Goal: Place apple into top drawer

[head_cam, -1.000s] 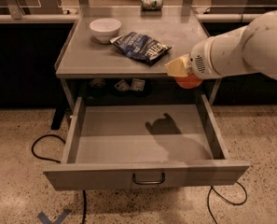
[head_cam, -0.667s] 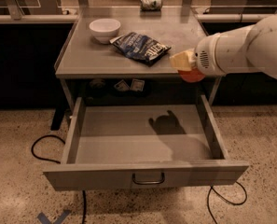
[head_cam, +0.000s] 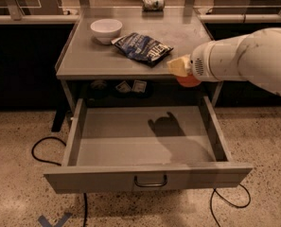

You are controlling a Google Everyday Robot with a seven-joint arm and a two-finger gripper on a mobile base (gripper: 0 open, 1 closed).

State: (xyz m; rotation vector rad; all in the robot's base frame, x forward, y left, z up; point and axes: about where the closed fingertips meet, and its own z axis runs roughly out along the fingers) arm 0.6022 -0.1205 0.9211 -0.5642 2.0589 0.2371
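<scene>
My gripper (head_cam: 181,70) hangs at the right front edge of the tabletop, above the right rear part of the open top drawer (head_cam: 144,141). It is shut on the red-orange apple (head_cam: 188,81), of which only the lower part shows below the yellowish fingers (head_cam: 178,65). The drawer is pulled fully out, grey and shallow, with a small curved handle (head_cam: 150,181) on its front panel. Its inside holds only the arm's shadow.
On the grey tabletop (head_cam: 92,56) stand a white bowl (head_cam: 106,30), a dark blue chip bag (head_cam: 142,47) and a can (head_cam: 153,3) at the back. Small items (head_cam: 130,86) lie under the tabletop. Black cables (head_cam: 40,148) run on the speckled floor.
The gripper with the apple has barely moved along the table's front edge. Its shadow in the drawer has stayed about where it was.
</scene>
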